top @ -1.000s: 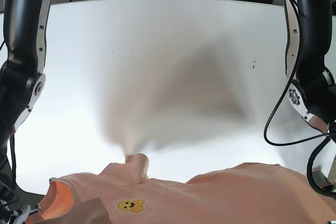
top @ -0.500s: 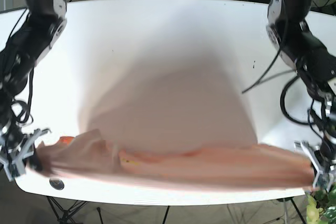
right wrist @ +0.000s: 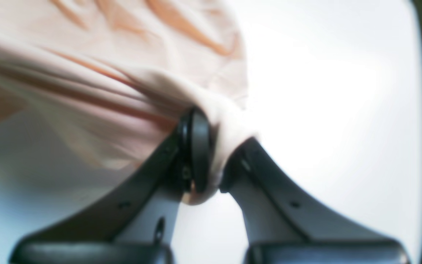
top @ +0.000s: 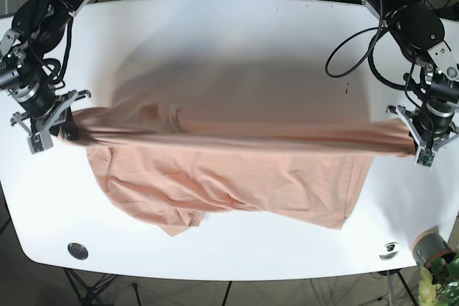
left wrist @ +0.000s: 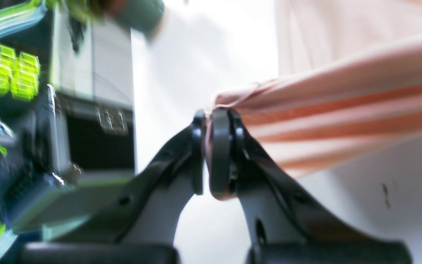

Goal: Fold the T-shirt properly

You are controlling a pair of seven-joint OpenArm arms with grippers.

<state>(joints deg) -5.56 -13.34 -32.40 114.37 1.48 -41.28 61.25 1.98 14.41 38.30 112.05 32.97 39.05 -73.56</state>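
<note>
Here, T-shirt (top: 237, 177) taut between left hand (top: 418, 142) and right hand (top: 60, 124).

No readable text anywhere in these views. The T-shirt (top: 229, 177) shows only plain peach cloth from the base camera, no print or label facing up. In the left wrist view, bright green glowing shapes (left wrist: 11, 71) sit on dark equipment beyond the table edge, and they look a bit like digits, but blur smears them past reading. A pale panel (left wrist: 112, 119) just beside them carries small marks, also too blurred to make out. The right wrist view gives only cloth and white table (right wrist: 324, 91), no lettering. Two small round fittings (top: 77, 251) near the table's front edge carry no legible marking either.
</note>
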